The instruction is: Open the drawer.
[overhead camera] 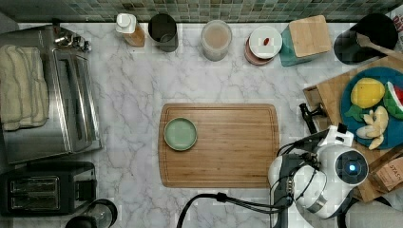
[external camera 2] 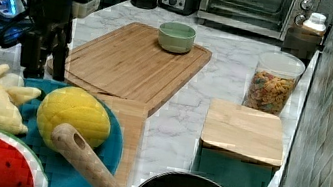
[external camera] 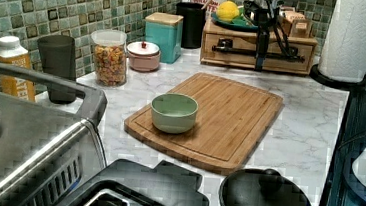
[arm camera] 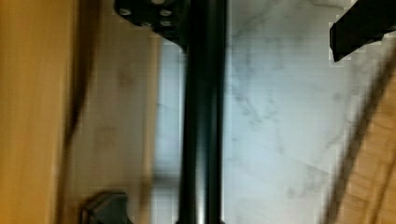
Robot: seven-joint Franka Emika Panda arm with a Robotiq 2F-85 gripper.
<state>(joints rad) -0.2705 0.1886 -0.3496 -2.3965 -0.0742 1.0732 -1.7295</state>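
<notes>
I see the cutting board (overhead camera: 218, 145) lying mid-countertop (overhead camera: 128, 95) with a green bowl (overhead camera: 180, 133) on it. The drawer (external camera: 258, 48) sits at the countertop's far edge in the left view, in a wooden box under a blue plate (overhead camera: 378, 78). My gripper (external camera: 261, 57) hangs at its black bar handle (arm camera: 201, 116), fingers (external camera 2: 60, 56) spread either side.

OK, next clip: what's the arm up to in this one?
The gripper hangs right in front of the drawer of the small wooden chest at the counter's end, at its black bar handle, seen close up from the wrist. The drawer looks shut, flush with the chest. A green bowl sits untouched on the cutting board.
</notes>
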